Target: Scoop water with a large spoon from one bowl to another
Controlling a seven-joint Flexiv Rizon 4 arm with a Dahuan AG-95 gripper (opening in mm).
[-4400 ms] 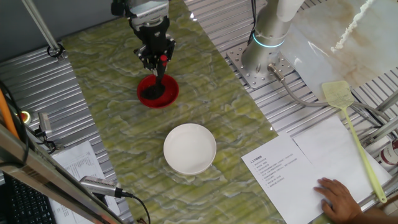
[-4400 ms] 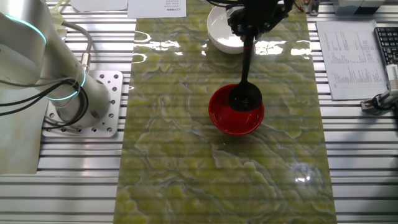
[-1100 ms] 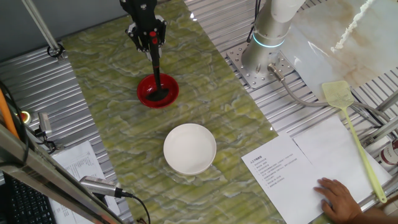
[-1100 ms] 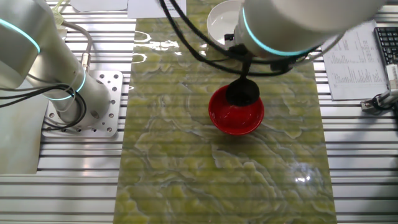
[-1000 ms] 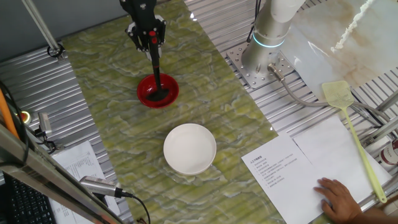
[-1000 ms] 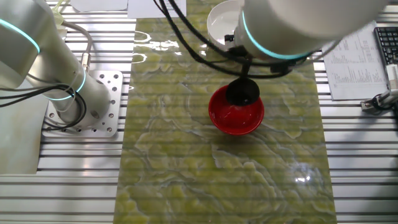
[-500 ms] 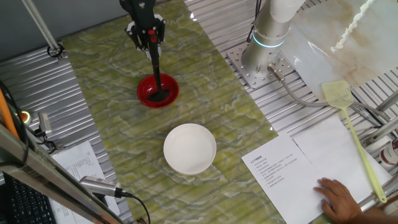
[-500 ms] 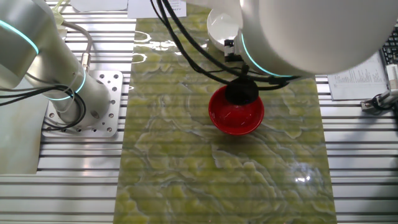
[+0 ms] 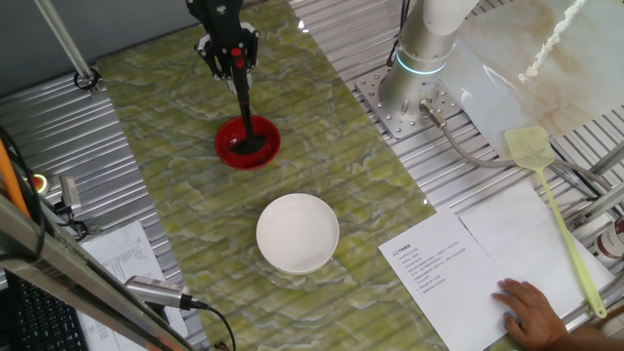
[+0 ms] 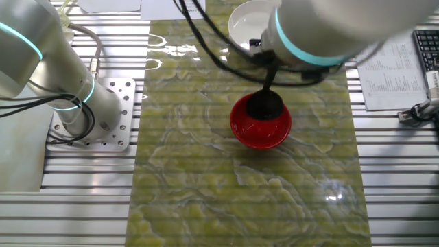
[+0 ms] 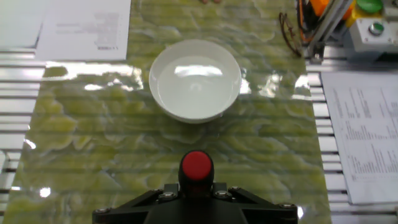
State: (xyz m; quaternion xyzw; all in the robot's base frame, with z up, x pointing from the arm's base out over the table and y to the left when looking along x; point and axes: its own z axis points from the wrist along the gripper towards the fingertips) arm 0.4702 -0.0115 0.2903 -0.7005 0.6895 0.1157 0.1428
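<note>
Ladle [image 9: 247,115] cup sits in red bowl [image 9: 248,143], handle raised steeper than seconds ago, my claw [image 9: 234,60] pinching its red tip; pour looks done, white bowl [image 9: 297,232] next.

Two bowls are being shown on the bench [image 9: 175,88]: one white bowl [image 9: 297,232] and one red bowl [image 9: 248,142]. One ladle [image 9: 246,112] is being counted, its cup sitting in the red bowl. One yellow-green fly swatter [image 9: 551,200] is being seen beside the bench. One robot arm is being counted, with one pincer [image 9: 228,54]. Two printed sheets are being counted: one [image 9: 437,263] near the white bowl and one [image 9: 117,255] at the opposite side. One human hand [image 9: 531,310] is being seen at the edge.
</note>
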